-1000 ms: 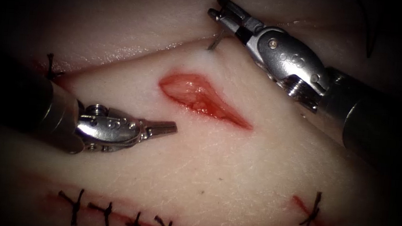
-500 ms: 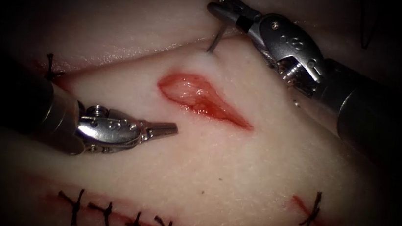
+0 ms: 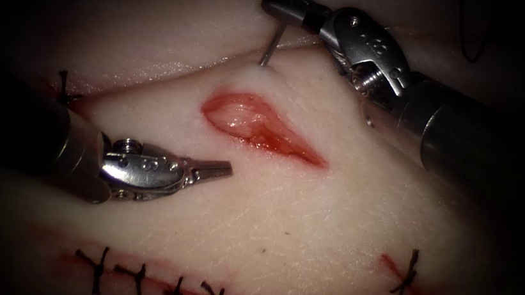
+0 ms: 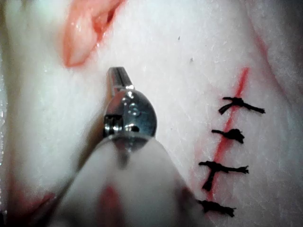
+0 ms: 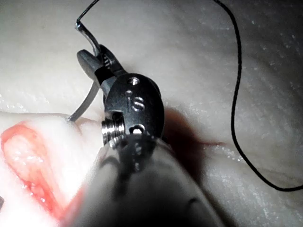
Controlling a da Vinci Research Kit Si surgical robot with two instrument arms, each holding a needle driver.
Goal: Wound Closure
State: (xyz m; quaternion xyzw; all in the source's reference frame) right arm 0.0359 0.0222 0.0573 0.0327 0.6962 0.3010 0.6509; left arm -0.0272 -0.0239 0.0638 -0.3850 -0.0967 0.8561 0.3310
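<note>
right tool (image 3: 276, 7) fingers clamped near needle (image 3: 269, 48) tail, tip in tissue (image 3: 306, 222) above cut (image 3: 258, 126) for the bite; left tool (image 3: 218, 170) fingers together, empty.

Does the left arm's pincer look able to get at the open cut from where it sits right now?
Probably yes. The left pincer is shut, holds nothing, and points at the open cut across bare tissue. The right pincer holds the needle beyond the cut's far edge, out of that path.
</note>
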